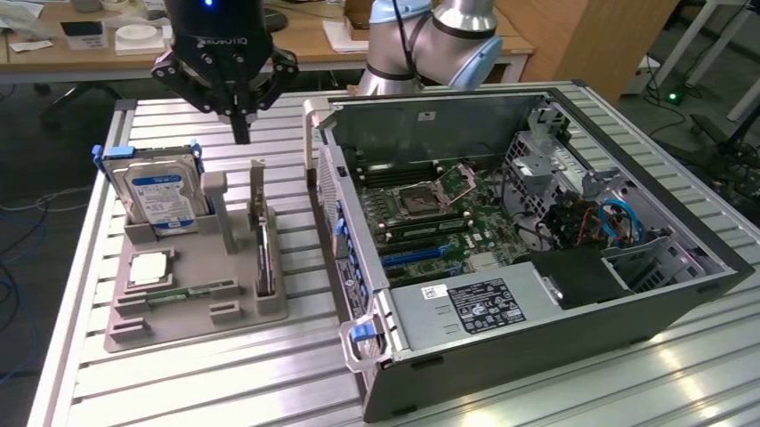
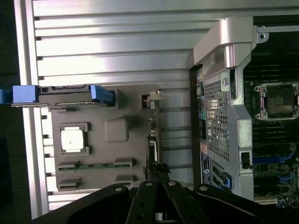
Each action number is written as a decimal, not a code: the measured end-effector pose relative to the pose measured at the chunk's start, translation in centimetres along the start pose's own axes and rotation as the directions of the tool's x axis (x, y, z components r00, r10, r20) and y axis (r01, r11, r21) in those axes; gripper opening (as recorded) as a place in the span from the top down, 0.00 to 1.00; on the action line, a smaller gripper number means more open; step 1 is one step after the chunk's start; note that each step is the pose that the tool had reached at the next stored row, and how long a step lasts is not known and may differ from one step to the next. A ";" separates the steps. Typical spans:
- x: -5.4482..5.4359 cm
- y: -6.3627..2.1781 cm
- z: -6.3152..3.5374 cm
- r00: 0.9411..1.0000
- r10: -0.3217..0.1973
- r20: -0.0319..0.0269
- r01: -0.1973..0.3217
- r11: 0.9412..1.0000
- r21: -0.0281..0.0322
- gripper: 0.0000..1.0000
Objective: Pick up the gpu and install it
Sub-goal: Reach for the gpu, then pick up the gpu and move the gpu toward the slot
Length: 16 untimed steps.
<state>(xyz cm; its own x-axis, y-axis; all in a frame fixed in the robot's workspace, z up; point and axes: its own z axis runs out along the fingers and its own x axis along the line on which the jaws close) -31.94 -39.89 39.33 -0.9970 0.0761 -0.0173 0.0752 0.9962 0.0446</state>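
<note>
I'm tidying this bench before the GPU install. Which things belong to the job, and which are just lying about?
In the job:
gpu
gripper
open computer case
motherboard

Lying about, in the grey holder tray:
hard drive
processor chip
memory stick

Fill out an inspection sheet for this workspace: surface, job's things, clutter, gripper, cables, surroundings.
Surface: slatted metal table, carrying a grey holder and an open case.
Job's things: gpu stands on edge in the holder, not yet in the case.
Clutter: hard drive upright, CPU flat, memory stick on edge, all in the holder.
Gripper: gripper hovers above the holder near the gpu, apart from it.
Cables: blue and red cables inside the case.
Surroundings: wooden desk behind the table.
</note>
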 end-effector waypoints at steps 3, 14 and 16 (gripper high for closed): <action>0.0 0.00 0.00 1.000 0.000 0.000 0.000 1.000 0.000 0.90; 0.0 0.00 0.00 1.000 0.000 0.000 0.000 1.000 0.000 0.90; 0.0 0.00 0.00 1.000 0.000 0.000 0.000 1.000 0.000 0.90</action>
<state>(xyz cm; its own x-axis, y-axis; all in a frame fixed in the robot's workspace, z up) -31.97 -39.88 39.33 -0.9970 0.0761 -0.0173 0.0752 0.9962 0.0446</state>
